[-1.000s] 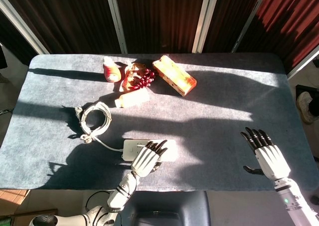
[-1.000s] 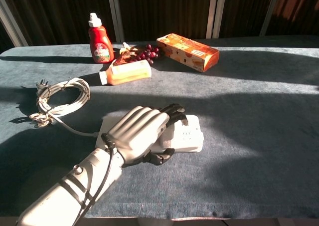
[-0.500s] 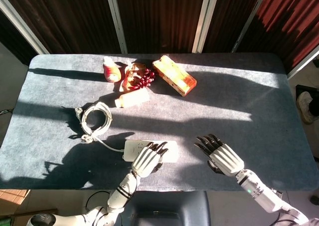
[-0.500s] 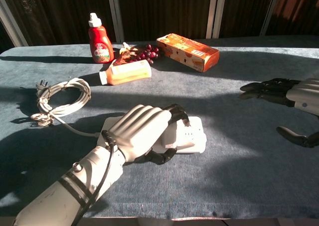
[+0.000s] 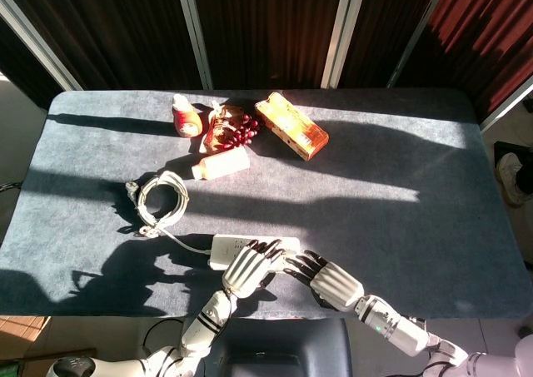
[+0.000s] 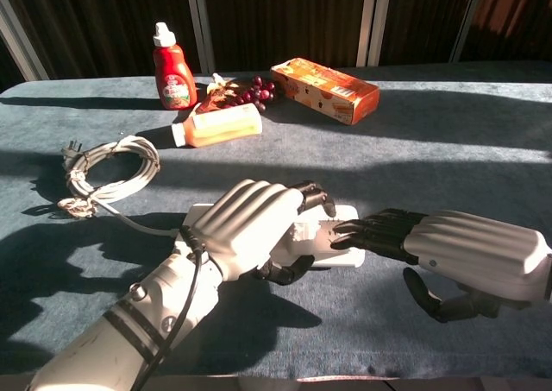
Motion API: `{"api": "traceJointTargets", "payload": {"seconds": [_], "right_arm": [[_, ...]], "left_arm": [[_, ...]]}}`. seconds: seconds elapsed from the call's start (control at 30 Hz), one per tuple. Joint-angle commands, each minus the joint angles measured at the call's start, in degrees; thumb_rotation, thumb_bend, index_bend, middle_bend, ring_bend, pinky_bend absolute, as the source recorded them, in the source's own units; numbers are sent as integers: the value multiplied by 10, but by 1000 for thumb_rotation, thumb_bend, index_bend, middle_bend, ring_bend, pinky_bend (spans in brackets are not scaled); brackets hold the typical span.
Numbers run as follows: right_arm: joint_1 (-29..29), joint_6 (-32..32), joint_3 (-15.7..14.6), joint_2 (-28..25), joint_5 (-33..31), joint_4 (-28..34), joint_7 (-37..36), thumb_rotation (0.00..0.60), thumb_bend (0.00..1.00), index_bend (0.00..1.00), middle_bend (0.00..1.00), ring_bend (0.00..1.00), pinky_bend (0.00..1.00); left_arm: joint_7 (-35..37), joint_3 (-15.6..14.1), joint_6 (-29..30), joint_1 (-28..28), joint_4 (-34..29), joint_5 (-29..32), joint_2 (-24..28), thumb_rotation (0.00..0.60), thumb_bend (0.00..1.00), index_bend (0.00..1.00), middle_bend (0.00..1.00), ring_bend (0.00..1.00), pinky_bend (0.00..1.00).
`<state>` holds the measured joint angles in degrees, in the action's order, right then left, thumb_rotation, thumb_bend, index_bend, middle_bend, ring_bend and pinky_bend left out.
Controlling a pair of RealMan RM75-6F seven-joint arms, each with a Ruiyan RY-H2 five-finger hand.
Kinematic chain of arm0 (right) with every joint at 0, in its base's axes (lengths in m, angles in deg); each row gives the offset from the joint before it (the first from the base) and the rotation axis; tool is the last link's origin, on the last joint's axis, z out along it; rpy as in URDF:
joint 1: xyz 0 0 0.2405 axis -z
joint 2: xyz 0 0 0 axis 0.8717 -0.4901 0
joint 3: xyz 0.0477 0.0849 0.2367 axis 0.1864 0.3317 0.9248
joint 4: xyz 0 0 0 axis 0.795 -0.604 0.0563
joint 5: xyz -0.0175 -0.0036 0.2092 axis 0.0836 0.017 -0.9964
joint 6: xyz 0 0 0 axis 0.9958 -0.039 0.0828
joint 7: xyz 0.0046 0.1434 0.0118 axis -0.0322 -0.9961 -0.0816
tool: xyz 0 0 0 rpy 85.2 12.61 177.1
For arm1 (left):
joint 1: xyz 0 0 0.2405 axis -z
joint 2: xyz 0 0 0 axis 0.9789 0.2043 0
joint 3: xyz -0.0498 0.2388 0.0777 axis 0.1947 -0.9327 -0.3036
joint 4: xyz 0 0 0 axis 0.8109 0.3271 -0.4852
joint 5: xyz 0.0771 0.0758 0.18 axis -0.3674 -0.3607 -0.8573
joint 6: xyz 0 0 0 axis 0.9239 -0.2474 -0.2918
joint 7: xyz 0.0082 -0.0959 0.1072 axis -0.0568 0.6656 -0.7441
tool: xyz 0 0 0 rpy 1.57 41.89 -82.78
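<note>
At the near bench edge: both your hands meet on the power strip.

Your left hand [image 6: 246, 227] lies over the power strip [image 6: 332, 234] with its fingers curled down on the top and its thumb at the near side, grasping a white plug adapter on the strip. Your right hand [image 6: 448, 251] holds nothing: its fingers are stretched out flat, their tips touching the strip's right end, with the thumb hanging apart below. The strip rests flat on the bench [image 5: 400, 161], and its cord [image 5: 160, 202] runs left to a loose coil. Well apart at the far side lie a sauce bottle [image 6: 172, 68], a juice bottle [image 6: 217, 124], grapes [image 6: 256, 91] and an orange box [image 6: 325, 89].
</note>
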<state>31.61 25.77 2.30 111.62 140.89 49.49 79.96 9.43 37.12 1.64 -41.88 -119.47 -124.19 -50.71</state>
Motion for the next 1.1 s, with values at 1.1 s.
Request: {"api": "traceJointTargets", "payload": {"seconds": [1.1], "right_arm": [[-19, 16, -7, 26, -59, 5, 28, 600, 968, 25, 54, 0, 23]], "left_arm": [[21, -6, 56, -2, -36, -32, 25, 600, 723, 499, 616, 572, 624]]}}
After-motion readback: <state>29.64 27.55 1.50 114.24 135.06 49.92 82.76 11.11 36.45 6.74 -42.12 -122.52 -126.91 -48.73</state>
